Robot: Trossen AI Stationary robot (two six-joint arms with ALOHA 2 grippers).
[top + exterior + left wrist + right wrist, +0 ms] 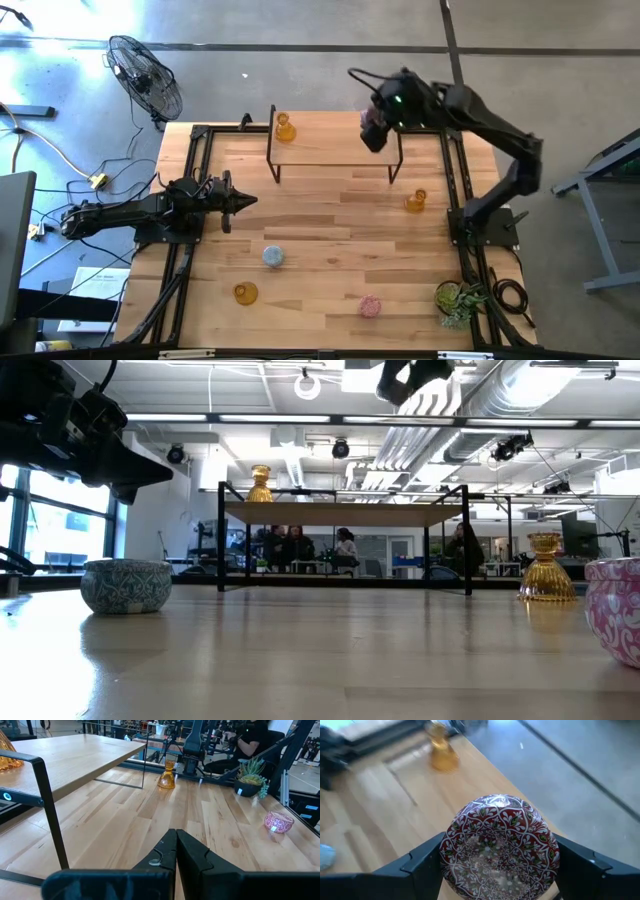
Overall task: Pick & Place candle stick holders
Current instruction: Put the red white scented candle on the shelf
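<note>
Right gripper [497,865] clamping patterned pink holder [499,845] — seemingly above raised shelf [330,135], left gripper [243,201] closed.

Light, striped wood grain covers the table [330,215], framed by black rails. A black-legged raised shelf [335,140] near the far edge has the same pale wood top. On its left end stands an amber-orange holder [285,127]; a second amber-orange holder [416,201] sits toward the right edge, a third [246,293] near the front-left corner. The pale blue holder [273,257] bears a white scroll pattern (clearest in the low view). A pink holder [371,306] near the front edge shows white floral tracery. Between the black right gripper [497,870] fingers, a holder [499,845] shows deep red with white leaf-and-vine ornament. The plant [458,298] at the front-right corner is green.
</note>
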